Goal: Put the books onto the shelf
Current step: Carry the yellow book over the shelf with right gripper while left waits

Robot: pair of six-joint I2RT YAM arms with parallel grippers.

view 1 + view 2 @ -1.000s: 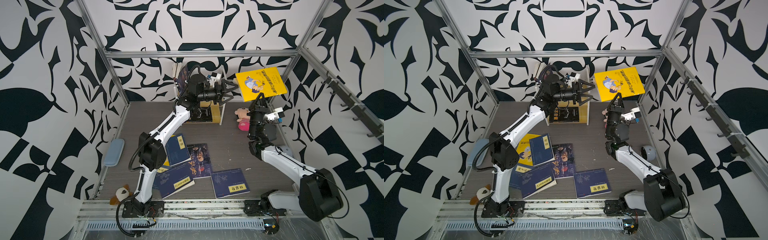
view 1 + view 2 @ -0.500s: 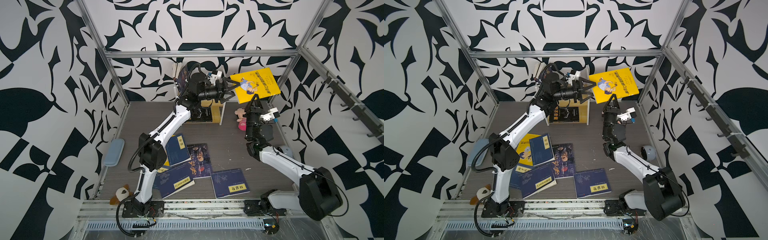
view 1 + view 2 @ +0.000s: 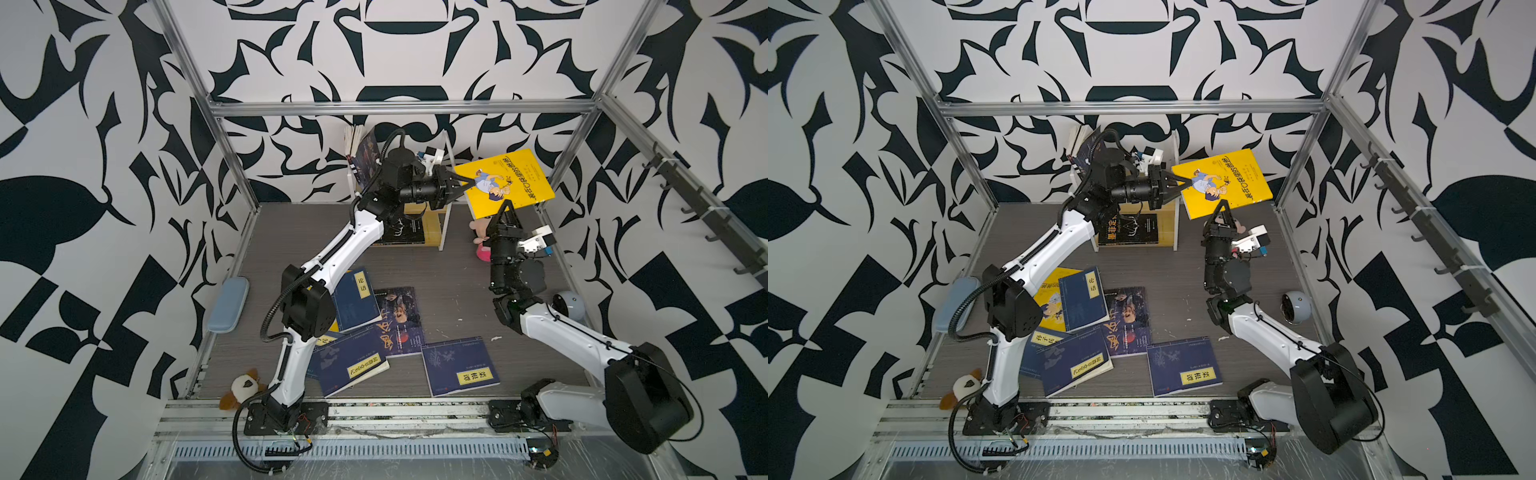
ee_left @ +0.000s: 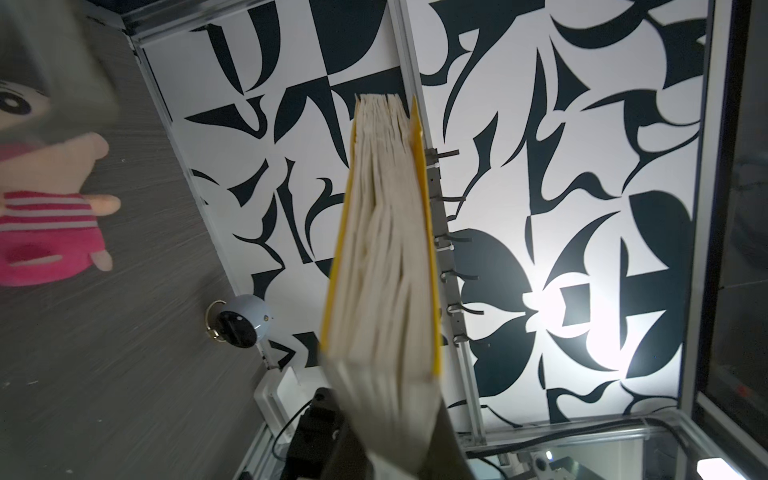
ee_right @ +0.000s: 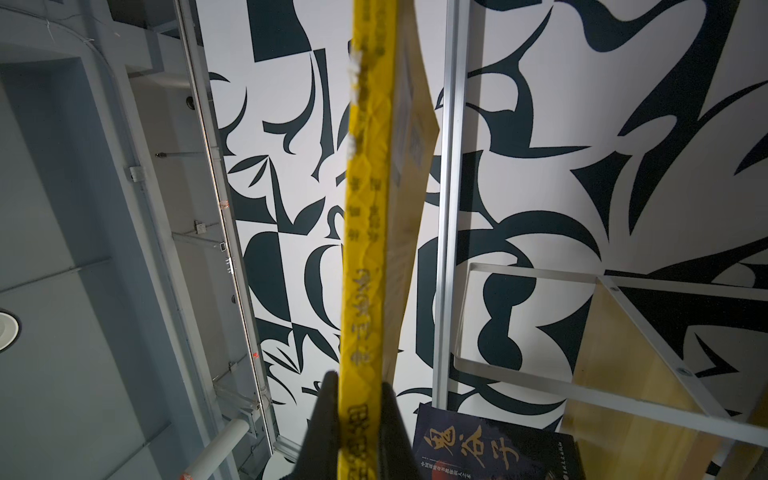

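**Q:** What do both top views show?
**A:** A bright yellow paperback with a cartoon figure [image 3: 513,183] [image 3: 1231,178] is held in the air, tilted, just right of the small two-tier rack of pale wooden boards in a white metal frame [image 3: 444,232] [image 3: 1177,232]. The left gripper [image 3: 467,183] [image 3: 1185,183] pinches its corner nearest the rack. The right gripper [image 3: 506,205] [image 3: 1224,204] pinches its lower edge from beneath.

**Q:** Left wrist view?
**A:** The paperback's cream page edges [image 4: 386,249] are clamped between dark fingers [image 4: 345,453]. A pink plush doll [image 4: 45,232] lies on the grey floor [image 4: 124,374].

**Q:** Right wrist view?
**A:** The paperback's yellow spine [image 5: 365,249] is nipped between both fingers [image 5: 320,424]. The rack [image 5: 623,395] stands close by, with a dark book with gold calligraphy [image 5: 490,449] on its upper tier.
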